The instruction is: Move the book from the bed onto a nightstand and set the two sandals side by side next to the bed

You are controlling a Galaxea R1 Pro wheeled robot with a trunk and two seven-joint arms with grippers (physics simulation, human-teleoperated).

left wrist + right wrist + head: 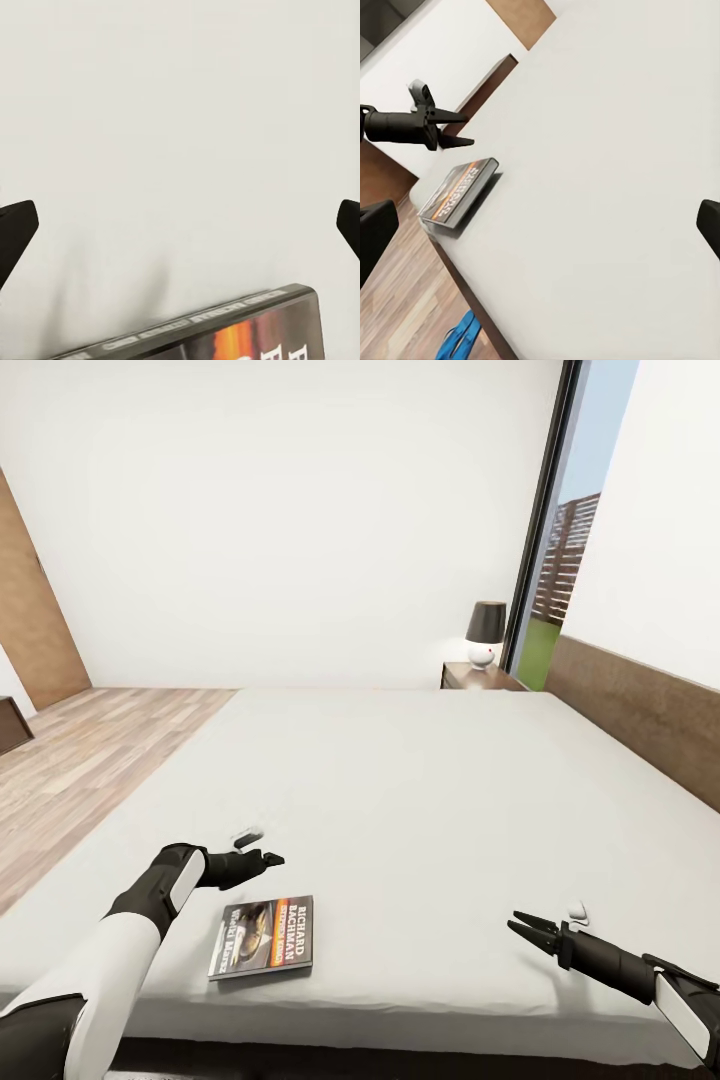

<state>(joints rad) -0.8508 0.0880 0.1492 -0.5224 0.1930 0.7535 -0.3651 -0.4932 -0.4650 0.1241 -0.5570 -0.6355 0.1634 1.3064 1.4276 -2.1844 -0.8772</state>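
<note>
Head view, item one: the book (262,939), cover up, flat on the bed (420,800) near its near edge, within reach of both arms and untouched. Left gripper (268,857) hangs just beyond the book's far edge with its fingers spread, apparently lined up for a pickup; right gripper (522,926) hovers well apart over bare mattress, also spread and empty. Nightstand (480,677) with lamp (485,632) stands past the far bedside by the window, a likely destination; two blue sandals lie on the floor beside the bed.
</note>
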